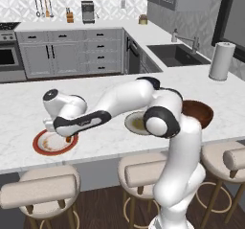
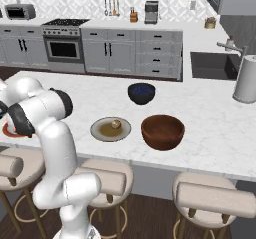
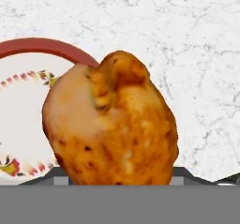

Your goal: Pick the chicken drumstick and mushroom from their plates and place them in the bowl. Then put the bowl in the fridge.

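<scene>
The two-finger gripper (image 1: 70,138), at the lower left of the left base view, is clamped partway closed around the golden-orange roasted chicken drumstick (image 3: 110,124), which looms large at the centre of the hand view. The drumstick sits over the red-rimmed round plate (image 1: 44,148) on the white marble counter (image 1: 19,108). At the middle of the right base view the small tan mushroom (image 2: 115,124) lies on the grey-olive plate (image 2: 100,132), just left of the reddish-brown deep bowl (image 2: 162,131).

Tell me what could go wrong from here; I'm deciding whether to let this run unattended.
The gripper appears closed on the chicken drumstick above the red-rimmed plate; the hold may be shallow, so it could slip during the lift. The brown bowl sits past the olive plate holding the mushroom; a low carry might knock it.
</scene>
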